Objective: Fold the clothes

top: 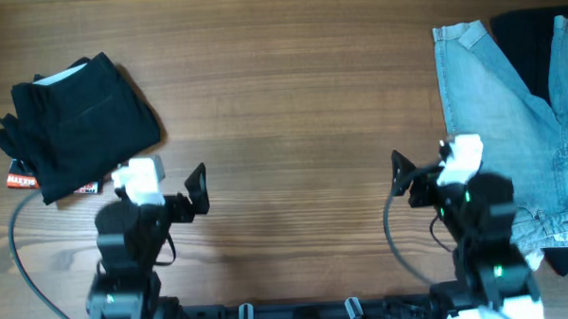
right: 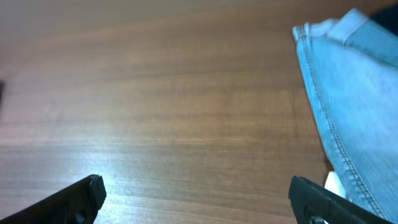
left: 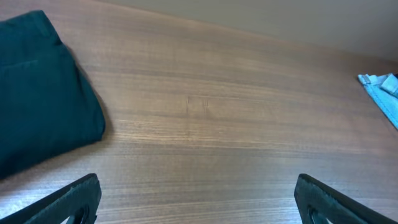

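Observation:
The pale blue denim shorts [top: 510,114] lie spread at the table's right edge, waistband toward the front; their edge also shows in the right wrist view [right: 354,93] and as a sliver in the left wrist view [left: 382,90]. A black garment [top: 535,37] lies under them at the far right. A folded black garment [top: 79,115] sits at the left, also in the left wrist view [left: 37,93]. My left gripper [top: 198,188] is open and empty right of the folded garment. My right gripper [top: 400,177] is open and empty, just left of the shorts.
A red-and-white tag [top: 21,178] and another label [top: 88,188] stick out from under the folded black garment. Bare wood table [top: 292,112] lies between the two piles. Black cables [top: 27,273] run along the front by the arm bases.

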You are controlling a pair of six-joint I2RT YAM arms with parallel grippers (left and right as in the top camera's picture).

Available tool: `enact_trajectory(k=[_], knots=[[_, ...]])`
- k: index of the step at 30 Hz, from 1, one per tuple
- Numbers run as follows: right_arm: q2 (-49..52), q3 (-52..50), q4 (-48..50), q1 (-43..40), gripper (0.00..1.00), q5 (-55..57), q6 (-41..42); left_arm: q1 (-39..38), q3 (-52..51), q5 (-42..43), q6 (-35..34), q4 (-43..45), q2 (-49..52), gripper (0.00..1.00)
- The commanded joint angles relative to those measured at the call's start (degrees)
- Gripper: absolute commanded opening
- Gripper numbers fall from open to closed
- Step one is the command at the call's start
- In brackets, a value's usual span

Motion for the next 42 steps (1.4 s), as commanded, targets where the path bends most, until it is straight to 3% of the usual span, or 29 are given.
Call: enact_trajectory(k=[1,4,8,11,21,27,29,30,33,34,37,42], knots=[[11.45,9.88,-7.45,-0.24,1.0,1.86,-0.68,0.5,11.98,0.9,-0.37,-8.11,10.03,1.0],[22.34,17.66,-16.09,-0.24,1.0,2.62,-2.89,0.5,20.48,0.92,-0.37,-17.27,16.94,1.0],[29.59,20.26,-16.22,-0.24,1.0,3.37,-5.55,0.52,23.98,0.92,-0.37,-21.42,20.28,1.0],[33.27,20.26,-16.09,-0.33,1.0,26.82,4.04,0.52,23.98,0.92,-0.37,-21.4,20.26,1.0],[55.67,19.96,5.53,-9.9,1.0,28.5,0.94,0.5,23.98,0.92,-0.37,-21.51,20.28,1.0],[65.55,19.96,13.92,-14.67,0.94,20.59,0.87,0.5,23.98,0.96,-0.39,-21.44,20.28,1.0],[66.62,19.96,15.28,-14.67,0.89,20.61,0.9,0.5,23.98,0.96,-0.39,-21.44,20.28,1.0],[66.77,19.96,15.5,-14.67,0.8,20.85,0.94,0.5,23.98,0.96,-0.39,-21.44,20.28,1.0],[66.77,19.96,15.98,-14.67,0.47,22.64,0.92,0.5,23.98,0.94,-0.39,-21.44,20.28,1.0],[66.77,19.96,15.91,-14.67,0.3,23.67,0.9,0.5,23.98,0.94,-0.39,-21.42,20.28,1.0],[66.77,19.96,15.93,-14.67,0.04,23.63,0.92,0.5,23.98,0.94,-0.37,-21.42,20.28,1.0],[63.49,22.67,12.61,-14.67,0.04,23.61,-1.51,0.5,23.98,0.94,-0.37,-21.33,20.28,1.0]])
